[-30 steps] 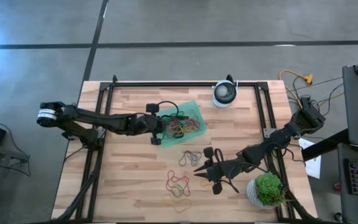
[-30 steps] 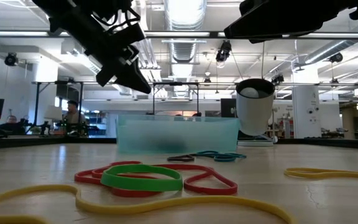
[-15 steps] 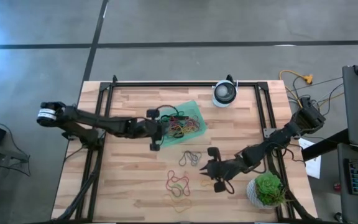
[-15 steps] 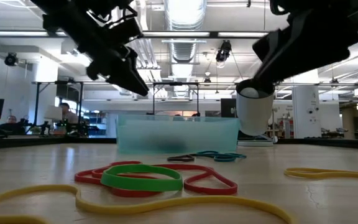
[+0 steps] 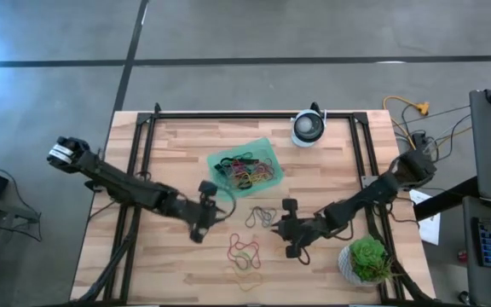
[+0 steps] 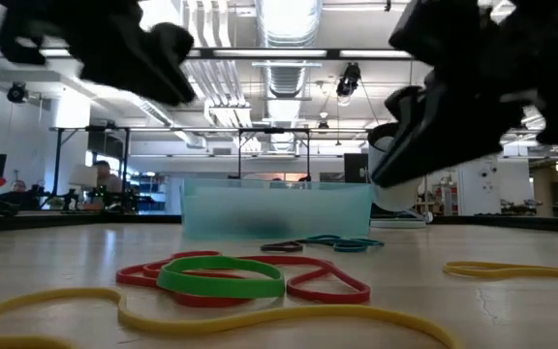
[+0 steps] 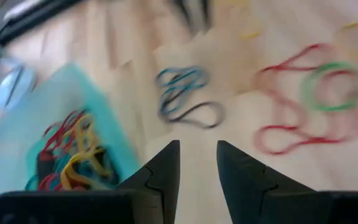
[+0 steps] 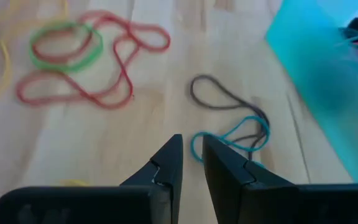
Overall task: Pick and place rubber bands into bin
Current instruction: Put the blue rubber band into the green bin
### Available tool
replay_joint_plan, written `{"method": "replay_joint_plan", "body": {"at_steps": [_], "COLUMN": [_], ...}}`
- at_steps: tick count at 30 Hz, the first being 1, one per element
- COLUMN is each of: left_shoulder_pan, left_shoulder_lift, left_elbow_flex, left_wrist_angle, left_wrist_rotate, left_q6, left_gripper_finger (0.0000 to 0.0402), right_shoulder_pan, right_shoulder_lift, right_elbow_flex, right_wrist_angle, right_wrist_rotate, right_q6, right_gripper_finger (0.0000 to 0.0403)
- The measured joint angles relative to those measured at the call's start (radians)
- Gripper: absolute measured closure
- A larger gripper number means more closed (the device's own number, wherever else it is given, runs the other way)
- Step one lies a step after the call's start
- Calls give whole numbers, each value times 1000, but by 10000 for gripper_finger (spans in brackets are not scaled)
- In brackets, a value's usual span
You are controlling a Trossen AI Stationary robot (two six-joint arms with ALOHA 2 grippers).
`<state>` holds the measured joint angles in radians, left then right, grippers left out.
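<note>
The green bin (image 5: 247,167) at the table's middle holds a heap of coloured rubber bands (image 7: 73,158). On the wood near it lie dark and teal rubber bands (image 5: 262,216), a red and green tangle (image 5: 244,250) and a yellow band (image 5: 244,277). My left gripper (image 5: 218,207) hangs open above bare wood, nearer than the bin and left of the dark bands, with nothing between its fingers (image 7: 197,152). My right gripper (image 5: 274,224) hovers just right of the dark and teal bands (image 8: 235,118), its fingers a narrow gap apart and empty (image 8: 191,148).
A round white device (image 5: 308,128) stands at the far edge and a potted plant (image 5: 366,260) at the near right corner. Black frame rails (image 5: 143,153) run along the table's sides. Bare wood lies left of the bands.
My left gripper has swung from above the bin toward the table's near edge and now hangs over bare wood beside the dark bands. My right gripper has sunk toward the table and rolled, staying beside the dark and teal bands. The loose bands have kept still.
</note>
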<state>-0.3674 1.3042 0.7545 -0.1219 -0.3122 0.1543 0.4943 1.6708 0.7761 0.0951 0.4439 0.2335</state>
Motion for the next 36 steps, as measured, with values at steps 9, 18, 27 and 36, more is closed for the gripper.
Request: {"method": "replay_joint_plan", "body": {"at_steps": [9,18,27,36], "left_shoulder_pan": [-193,-274,-274,-275], "left_shoulder_lift": [-128,-180,-179,-179], "left_elbow_flex": [2,-21,-22,-24], "left_wrist_angle": [5,1,3,8], "left_wrist_rotate": [-2,-17,-37,-37], "left_q6": [1,9,9,9], "left_gripper_finger": [310,311,311,311], "right_shoulder_pan": [-46,-94,-124,-128], "right_shoulder_lift": [76,147,177,177], "right_elbow_flex": [2,3,6,6], "right_wrist_angle": [49,133,129,126], "right_wrist_rotate": [1,-65,-79,-78], "right_q6": [-85,-66,-63,-54], "right_gripper_finger": [346,346,346,346]}}
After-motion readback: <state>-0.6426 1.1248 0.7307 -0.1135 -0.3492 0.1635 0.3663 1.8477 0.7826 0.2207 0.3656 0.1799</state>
